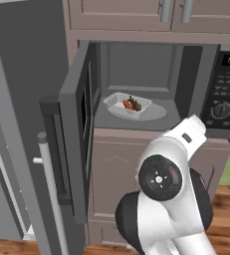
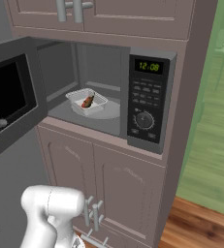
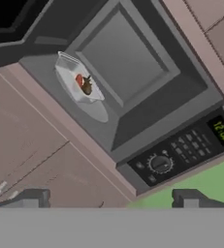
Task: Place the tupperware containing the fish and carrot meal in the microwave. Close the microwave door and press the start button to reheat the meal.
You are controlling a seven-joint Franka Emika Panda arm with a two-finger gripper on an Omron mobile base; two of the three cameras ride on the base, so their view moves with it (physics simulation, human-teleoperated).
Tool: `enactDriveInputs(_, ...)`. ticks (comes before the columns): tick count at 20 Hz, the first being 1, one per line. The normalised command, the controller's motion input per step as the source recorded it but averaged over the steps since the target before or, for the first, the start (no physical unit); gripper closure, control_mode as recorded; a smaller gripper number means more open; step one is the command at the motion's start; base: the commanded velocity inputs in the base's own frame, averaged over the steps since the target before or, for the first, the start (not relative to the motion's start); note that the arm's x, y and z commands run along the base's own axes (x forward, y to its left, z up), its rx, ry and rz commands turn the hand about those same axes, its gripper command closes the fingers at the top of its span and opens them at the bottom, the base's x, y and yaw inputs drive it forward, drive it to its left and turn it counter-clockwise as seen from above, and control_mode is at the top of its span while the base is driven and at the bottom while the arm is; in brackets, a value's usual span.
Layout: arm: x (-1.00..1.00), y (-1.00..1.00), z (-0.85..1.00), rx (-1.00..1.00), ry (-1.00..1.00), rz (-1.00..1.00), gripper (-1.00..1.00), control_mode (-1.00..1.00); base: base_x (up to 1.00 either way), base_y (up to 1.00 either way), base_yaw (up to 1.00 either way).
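— Tupperware (image 1: 127, 105)? 
— Shallow, translucent white, rounded rim; sitting level on the round glass plate inside the microwave (image 1: 162, 69), toward the cavity's left.
— Contents?
— Fish and carrot meal (image 1: 131, 104): one red-orange piece touching a dark brown piece, small against the container.
— Microwave door (image 1: 77, 130)?
— Swung wide open to the left, black window and vertical bar handle showing. Green display lit on the black side panel, dial below.

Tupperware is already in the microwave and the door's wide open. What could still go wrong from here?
1. The microwave door stands fully open on the left; a glancing push may leave it ajar.
2. The tupperware sits partly off the glass plate, toward the door side, so a hard close might jolt it.
3. The control panel packs small buttons around a dial; the open fingers may hit the wrong one.
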Motion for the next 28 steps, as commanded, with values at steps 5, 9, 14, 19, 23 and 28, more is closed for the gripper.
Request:
enactDriveInputs(5, -0.53, 0.43, 0.13, -0.22, -0.11, 0.00, -1.00, -1.00, 0.00, 0.00, 0.00)
enactDriveInputs(9, -0.49, 0.64, 0.01, -0.30, -0.02, 0.00, -1.00, -1.00, 0.00, 0.00, 0.00)
enactDriveInputs(14, -0.42, 0.65, 0.00, -0.29, 0.00, 0.00, -1.00, -1.00, 0.00, 0.00, 0.00)
enactDriveInputs(19, -0.25, 0.75, 0.00, -0.30, 0.00, 0.00, -1.00, -1.00, 0.00, 0.00, 0.00)
enactDriveInputs(23, -0.01, 0.86, 0.00, -0.27, 0.00, 0.00, -1.00, -1.00, 0.00, 0.00, 0.00)
enactDriveInputs(28, 0.00, 0.78, -0.06, -0.19, 0.00, 0.00, -1.00, -1.00, 0.00, 0.00, 0.00)
